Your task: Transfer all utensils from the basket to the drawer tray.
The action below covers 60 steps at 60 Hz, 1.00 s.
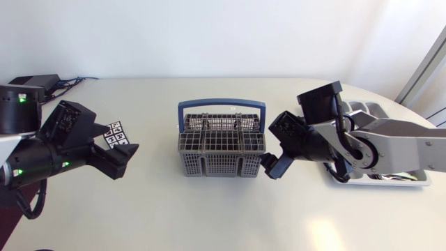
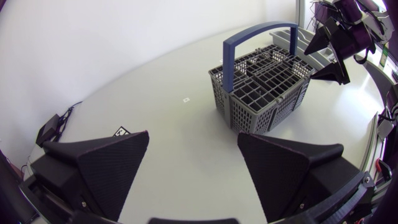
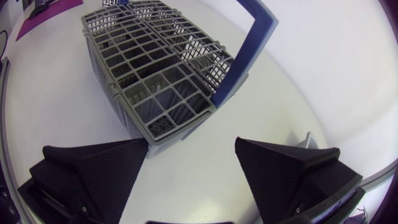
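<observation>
Grey plastic basket [image 1: 221, 150] with blue handle [image 1: 221, 104] at mid-table, right gripper [image 1: 271, 150] just beside its right end, jaws spread and empty, left gripper [image 1: 125, 160] well apart, likewise spread, drawer tray [image 1: 369, 107] beneath right arm [image 1: 390, 146].

No words or numbers could be read. The only sign was a small white card printed with black square patterns [image 1: 117, 134], lying at the left of the white counter [image 1: 223, 216].

- Bright, even light; the white desk [image 1: 209, 216] shows a soft glare patch.
- Faint, soft shadows.
- Both wrist views bend strongly toward their edges.
</observation>
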Each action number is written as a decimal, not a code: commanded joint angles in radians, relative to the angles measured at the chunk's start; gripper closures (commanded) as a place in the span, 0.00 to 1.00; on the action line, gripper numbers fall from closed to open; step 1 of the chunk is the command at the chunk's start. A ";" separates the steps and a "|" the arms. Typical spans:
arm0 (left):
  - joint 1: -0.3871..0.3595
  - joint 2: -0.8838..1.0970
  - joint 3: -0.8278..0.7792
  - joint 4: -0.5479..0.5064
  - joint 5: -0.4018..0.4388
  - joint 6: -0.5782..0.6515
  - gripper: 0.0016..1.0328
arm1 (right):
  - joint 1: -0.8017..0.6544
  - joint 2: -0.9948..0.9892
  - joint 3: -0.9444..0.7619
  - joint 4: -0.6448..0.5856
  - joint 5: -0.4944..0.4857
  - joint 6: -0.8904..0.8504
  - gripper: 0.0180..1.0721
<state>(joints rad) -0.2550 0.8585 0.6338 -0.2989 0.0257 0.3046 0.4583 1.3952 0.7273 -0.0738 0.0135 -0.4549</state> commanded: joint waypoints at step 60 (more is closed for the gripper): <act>0.142 -0.487 -0.289 0.127 -0.002 -0.095 0.04 | -0.377 -0.973 -0.401 -0.033 0.014 0.118 0.05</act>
<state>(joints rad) -0.1280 0.4057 0.3954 -0.1921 0.0246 0.2482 0.0921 0.4568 0.3737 -0.1261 0.0296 -0.3874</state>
